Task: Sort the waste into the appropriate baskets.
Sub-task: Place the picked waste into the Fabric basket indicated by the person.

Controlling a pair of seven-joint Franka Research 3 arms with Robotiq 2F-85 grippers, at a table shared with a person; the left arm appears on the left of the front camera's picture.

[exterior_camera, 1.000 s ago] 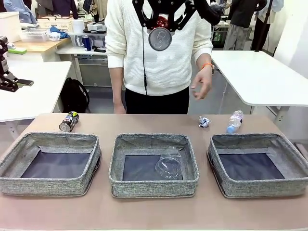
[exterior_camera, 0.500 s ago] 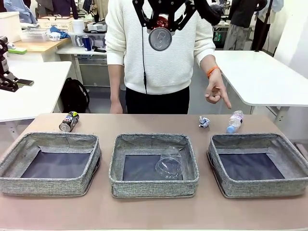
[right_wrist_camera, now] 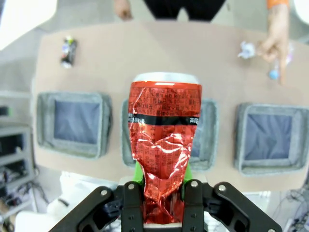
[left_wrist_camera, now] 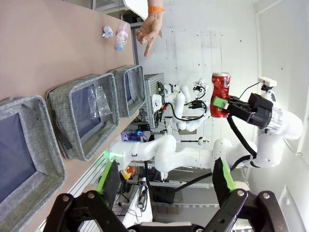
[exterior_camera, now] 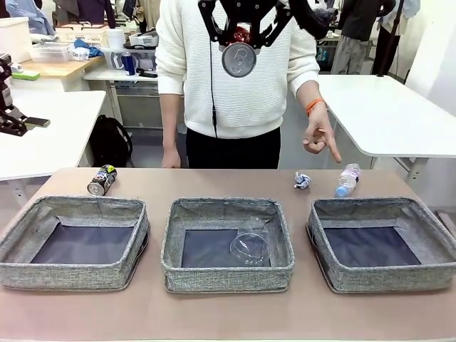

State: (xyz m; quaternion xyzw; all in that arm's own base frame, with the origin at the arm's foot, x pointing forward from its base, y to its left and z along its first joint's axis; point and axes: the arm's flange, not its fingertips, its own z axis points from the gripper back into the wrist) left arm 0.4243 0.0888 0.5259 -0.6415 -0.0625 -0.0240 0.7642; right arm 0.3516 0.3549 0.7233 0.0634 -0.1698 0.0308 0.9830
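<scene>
Left gripper (left_wrist_camera: 166, 180) has its jaws wide apart with nothing between them, off to the side of the table (exterior_camera: 214, 317), so it's free for a pick. Far left, the dark can (exterior_camera: 102, 179) lies on its side behind the left basket (exterior_camera: 43, 276), unsorted; that basket has nothing in it. Mid basket (exterior_camera: 228, 279) has the cup (exterior_camera: 249, 247) on its side, front-right of the floor, so I read mid as the plastics bin. Right gripper (right_wrist_camera: 162, 203) is clamped on the crushed part of the red can (right_wrist_camera: 164, 140). The can is on its side, high above the mid basket and roughly on the table's centreline. That looks like a carry height that clears all the soft walls before committing to a bin. My guess is the red can doesn't belong with the cup. The dark can's spot by the left basket hints that metal goes left, but nothing in view confirms it. Right of centre, the person's hand (exterior_camera: 318, 135) points index-down toward the bottle (exterior_camera: 347, 180) at the far edge. The wad (exterior_camera: 303, 180) lies near the bottle on its left, not touching. Both sit behind the right basket (exterior_camera: 385, 279), which is bare. The pointing likely flags the next pick or a bin; can't tell which. Risk: a dented can could tip on release.
</scene>
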